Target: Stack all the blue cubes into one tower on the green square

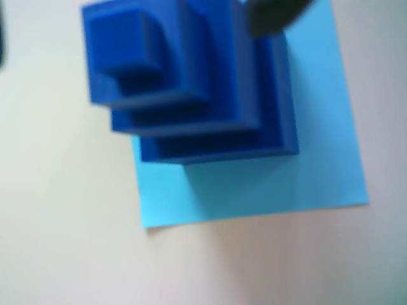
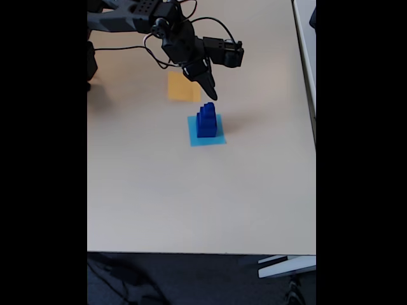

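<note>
Several blue cubes [image 1: 191, 95] stand as one stepped tower [image 2: 205, 121], largest at the bottom and smallest on top. The tower rests on a flat light blue-looking square [image 1: 318, 159] near the table's middle [image 2: 218, 138], shifted towards one corner of it. The green square is the one under the tower. In the fixed view my gripper [image 2: 212, 95] hangs just above and behind the tower, pointing down, apart from the cubes and holding nothing. Its fingers blur into one dark wedge. In the wrist view a dark fingertip [image 1: 273, 16] shows above the tower's top right.
An orange paper square [image 2: 181, 86] lies behind the tower, under the arm. The arm's base and cables [image 2: 127, 47] sit at the far left. The table's front edge [image 2: 191, 253] and right edge [image 2: 315, 127] bound the beige top.
</note>
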You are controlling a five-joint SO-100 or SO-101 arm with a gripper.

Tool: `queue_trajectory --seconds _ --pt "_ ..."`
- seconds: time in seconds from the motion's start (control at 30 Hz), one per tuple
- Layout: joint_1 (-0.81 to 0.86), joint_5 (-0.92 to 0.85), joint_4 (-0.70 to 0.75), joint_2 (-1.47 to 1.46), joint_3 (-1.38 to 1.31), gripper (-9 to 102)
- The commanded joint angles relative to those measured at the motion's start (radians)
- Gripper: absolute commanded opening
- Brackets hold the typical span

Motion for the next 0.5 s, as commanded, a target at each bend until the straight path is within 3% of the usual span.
queue_trajectory --seconds 0.0,0.47 --pt "0.011 -0.018 0.003 0.003 -0.067 20" --pt "0.034 -0.052 0.008 -0.04 -0.074 19"
